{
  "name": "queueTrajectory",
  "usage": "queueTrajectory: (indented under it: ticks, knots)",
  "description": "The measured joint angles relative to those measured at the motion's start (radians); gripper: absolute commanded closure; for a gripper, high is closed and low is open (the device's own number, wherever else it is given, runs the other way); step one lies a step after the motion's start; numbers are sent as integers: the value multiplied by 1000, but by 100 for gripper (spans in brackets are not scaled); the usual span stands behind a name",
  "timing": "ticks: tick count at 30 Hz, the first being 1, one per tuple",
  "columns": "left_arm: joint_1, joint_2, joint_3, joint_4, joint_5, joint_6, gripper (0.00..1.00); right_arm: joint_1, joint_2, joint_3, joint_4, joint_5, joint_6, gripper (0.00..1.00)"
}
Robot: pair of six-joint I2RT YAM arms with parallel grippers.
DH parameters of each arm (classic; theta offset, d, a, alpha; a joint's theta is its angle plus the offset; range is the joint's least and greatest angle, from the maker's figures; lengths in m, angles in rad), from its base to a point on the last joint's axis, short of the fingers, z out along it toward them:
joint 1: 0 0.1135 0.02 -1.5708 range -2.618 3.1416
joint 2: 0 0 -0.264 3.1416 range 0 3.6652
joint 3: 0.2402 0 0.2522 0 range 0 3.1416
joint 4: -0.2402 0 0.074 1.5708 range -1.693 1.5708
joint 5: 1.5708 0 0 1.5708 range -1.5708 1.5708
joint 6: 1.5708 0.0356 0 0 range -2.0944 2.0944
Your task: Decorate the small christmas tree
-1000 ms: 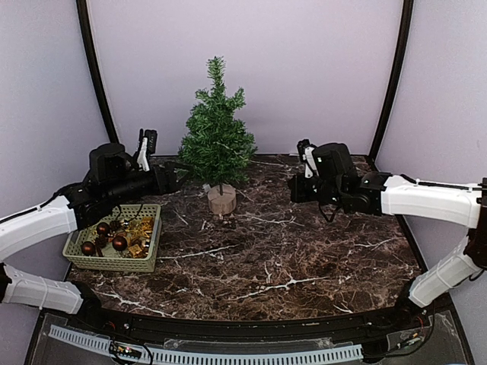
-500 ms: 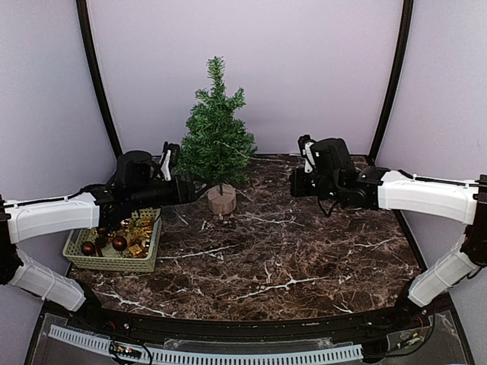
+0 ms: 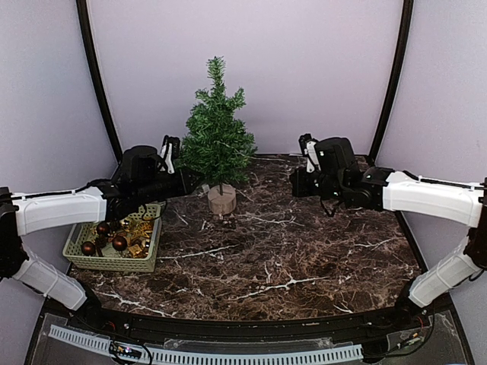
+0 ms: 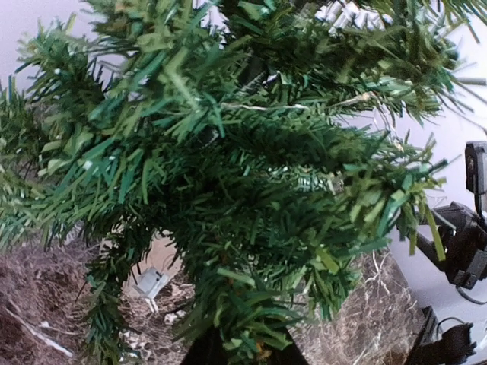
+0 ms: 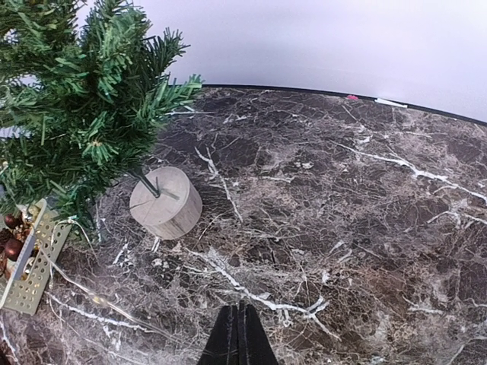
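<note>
The small christmas tree (image 3: pixel 218 137) hides my left gripper (image 3: pixel 189 182) among its lower branches, likely to decorate them; open or closed, I cannot tell. My right gripper (image 5: pixel 238 334) hovers closed, empty.

The left arm stretches inward with the left gripper (image 3: pixel 189 182) held level, its jaws impossible to make out. The right gripper (image 5: pixel 238 312) hangs midair, fingers pressed together

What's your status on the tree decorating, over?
Left end effector in lower branches, grip unclear. Right end effector shut, empty. Small dark-green bristly christmas tree upright on wooden stump. Nothing blocking.
</note>
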Motion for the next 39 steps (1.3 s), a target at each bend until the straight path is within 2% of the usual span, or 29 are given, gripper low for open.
queueTrajectory:
  ticks: [2, 12, 19, 25, 32, 39]
  knots:
    - [0, -1, 0, -8, -17, 5, 100, 0, -19, -6, 0, -12, -6, 100]
    - [15, -119, -5, -137, -72, 78, 100, 42, -106, -32, -21, -114, -48, 100]
    - [136, -182, -50, -174, 32, 115, 100, 106, -157, -35, -61, -146, -51, 100]
    - [221, -171, -57, -170, 149, 158, 100, 131, -139, -16, -108, -110, -48, 100]
    - [232, -158, -57, -169, 161, 209, 100, 148, -93, 100, -159, -1, -73, 100]
    - [236, -158, -58, -167, 161, 238, 100, 137, 29, 270, -174, 82, -142, 100]
